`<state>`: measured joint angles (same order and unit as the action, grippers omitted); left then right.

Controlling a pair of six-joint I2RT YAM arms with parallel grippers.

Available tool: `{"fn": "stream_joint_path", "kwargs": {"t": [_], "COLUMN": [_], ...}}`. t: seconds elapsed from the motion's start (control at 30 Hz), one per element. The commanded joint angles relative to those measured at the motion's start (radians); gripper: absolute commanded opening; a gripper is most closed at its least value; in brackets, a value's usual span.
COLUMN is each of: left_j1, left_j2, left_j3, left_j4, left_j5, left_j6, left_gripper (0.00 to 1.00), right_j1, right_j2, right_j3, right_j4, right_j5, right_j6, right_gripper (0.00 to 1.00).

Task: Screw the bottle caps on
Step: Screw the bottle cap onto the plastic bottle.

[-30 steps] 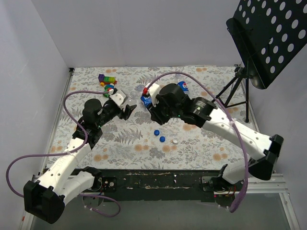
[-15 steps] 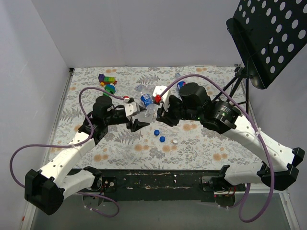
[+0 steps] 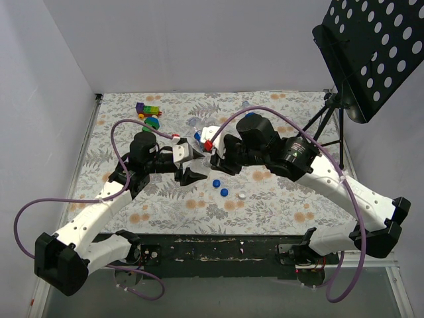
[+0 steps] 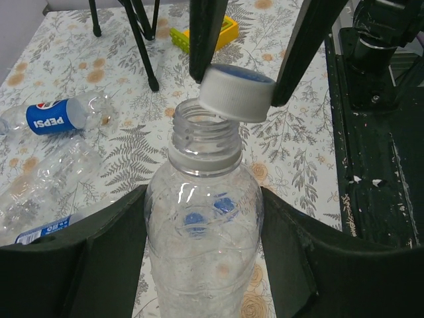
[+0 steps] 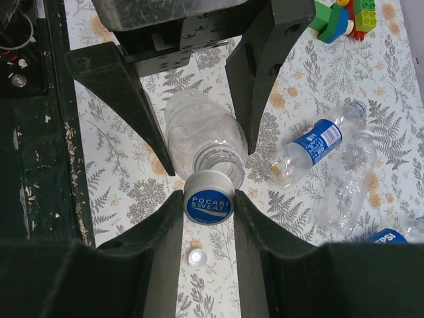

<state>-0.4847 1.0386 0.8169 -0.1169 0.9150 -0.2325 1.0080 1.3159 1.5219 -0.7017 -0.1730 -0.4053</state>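
**A:** Entry one: left gripper?

**B:** Fingers clamped on both sides of a clear, unlabelled bottle. Its mouth is uncapped and turned toward the other arm.

**A:** Entry two: right gripper?

**B:** Fingers pinched on a white cap with blue Pocari Sweat print on top. It sits tilted at the bottle's mouth, over the rim. Whether they touch cannot be told.

**A:** Loose stock?

**B:** Two blue caps and one pale cap lie together on the floral table, near the grippers. A Pepsi bottle and a crinkled bottle lie side by side. Blocks are at the far left.
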Motion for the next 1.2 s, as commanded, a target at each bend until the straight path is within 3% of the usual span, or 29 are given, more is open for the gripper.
{"fn": "stream_joint_path", "kwargs": {"t": [0.0, 0.37, 0.6, 0.83, 1.17], "left_j1": [-0.005, -0.005, -0.005, -0.006, -0.022], "left_j2": [-0.009, 0.011, 0.087, 0.23, 0.219], "left_j3": [0.042, 0.099, 0.249, 0.401, 0.441], "left_j4": [-0.006, -0.09, -0.358, -0.625, -0.621], "left_j5": [0.054, 0.093, 0.217, 0.329, 0.364], "left_j6": [0.015, 0.05, 0.183, 0.327, 0.325], "left_gripper": [0.2, 0.17, 0.14, 0.12, 0.09], "right_j1": [-0.002, -0.002, -0.002, -0.002, 0.0], "right_j2": [0.012, 0.031, 0.063, 0.088, 0.144], "right_j3": [0.035, 0.034, 0.049, 0.067, 0.093], "right_j4": [0.042, 0.031, -0.113, -0.235, -0.317], "right_j5": [-0.016, -0.08, -0.259, -0.322, -0.398], "right_j6": [-0.038, -0.064, -0.168, -0.254, -0.389], "right_gripper": [0.26, 0.26, 0.25, 0.22, 0.17]}}
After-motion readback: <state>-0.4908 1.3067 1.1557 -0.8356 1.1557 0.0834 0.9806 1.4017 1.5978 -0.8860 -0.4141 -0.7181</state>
